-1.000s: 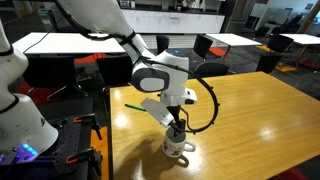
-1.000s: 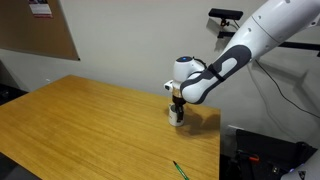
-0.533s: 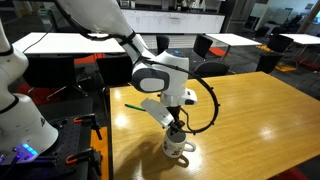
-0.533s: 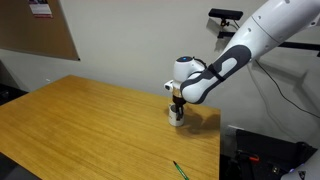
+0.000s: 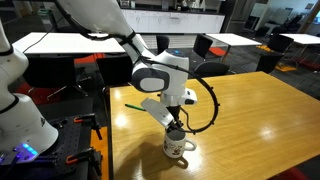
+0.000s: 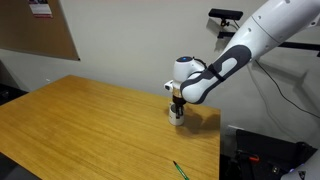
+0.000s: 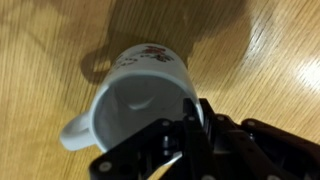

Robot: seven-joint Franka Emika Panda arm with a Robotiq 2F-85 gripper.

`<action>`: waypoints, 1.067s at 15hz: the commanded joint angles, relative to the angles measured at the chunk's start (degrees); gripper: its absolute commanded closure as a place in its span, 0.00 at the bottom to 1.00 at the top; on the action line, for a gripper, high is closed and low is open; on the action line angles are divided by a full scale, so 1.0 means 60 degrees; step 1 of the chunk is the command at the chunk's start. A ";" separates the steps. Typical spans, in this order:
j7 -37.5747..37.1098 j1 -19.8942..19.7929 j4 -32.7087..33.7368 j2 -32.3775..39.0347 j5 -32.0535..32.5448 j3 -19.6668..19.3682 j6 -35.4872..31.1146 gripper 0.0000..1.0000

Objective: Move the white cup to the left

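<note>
The white cup stands upright on the wooden table, near its edge; in another exterior view the white cup sits below the arm's wrist. My gripper points straight down into it. In the wrist view the white cup shows reddish markings on its wall, a loop handle at the lower left and a greyish inside. My gripper is shut on the cup's rim on the side away from the handle, one finger inside the wall and one outside. In an exterior view my gripper hides the cup's mouth.
A green pen lies on the table near the edge behind the arm; the green pen also shows in an exterior view near the table's corner. Black chairs and white tables stand behind. The table edge runs close by the cup.
The jaws have closed from open onto the cup's rim. The arm and the cup have stayed in place.
</note>
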State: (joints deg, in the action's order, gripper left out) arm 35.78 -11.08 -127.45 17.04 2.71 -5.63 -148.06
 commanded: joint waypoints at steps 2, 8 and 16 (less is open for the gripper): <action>0.0125 -0.0154 -0.0084 -0.0191 0.0082 0.0191 0.0066 0.98; 0.0325 -0.0207 -0.0123 -0.0282 -0.0080 0.0364 0.0094 0.98; 0.0832 -0.0208 -0.0150 -0.0397 -0.0211 0.0757 0.0128 0.98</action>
State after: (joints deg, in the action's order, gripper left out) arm 37.92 -11.54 -127.45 16.97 2.57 -2.59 -148.04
